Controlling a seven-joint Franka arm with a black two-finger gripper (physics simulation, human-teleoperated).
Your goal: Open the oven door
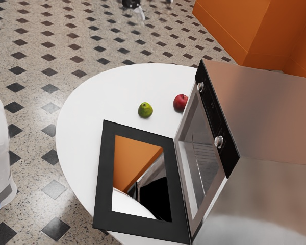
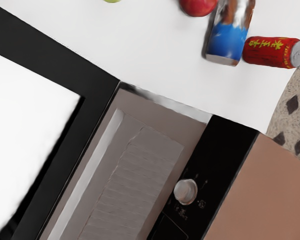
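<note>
"What's around your oven door [image 1: 103, 178]?"

"A red apple [image 1: 180, 102] and a green fruit [image 1: 145, 110] sit on the round white worktop [image 1: 84, 112], both past the door's side edge and apart from it. The apple is near the oven [image 1: 270, 107]; part of it is hidden behind the oven's front corner in the exterior view."

"Anything else by the apple?"

"A blue-and-brown can [image 2: 229, 42] is beside it, and a red can [image 2: 267, 51] with yellow characters is just beside that, near the worktop's rim. The patterned floor [image 1: 30, 61] lies beyond, with an orange wall [image 1: 229, 30] behind."

"And the door itself?"

"It's open, swung down and out from the lower front edge of the oven over the worktop. Its dark frame surrounds a glass pane [image 1: 137, 158] that reflects orange, white and black."

"What's inside the oven?"

"I can see a ribbed rack [image 2: 135, 175] in the cavity. Above the opening runs a black control panel [image 2: 225, 150] with round knobs [image 2: 185, 191]. What the cans hold, I can't tell."

"Your tool?"

"I can't tell if it's open, closed or gripping anything."
</note>
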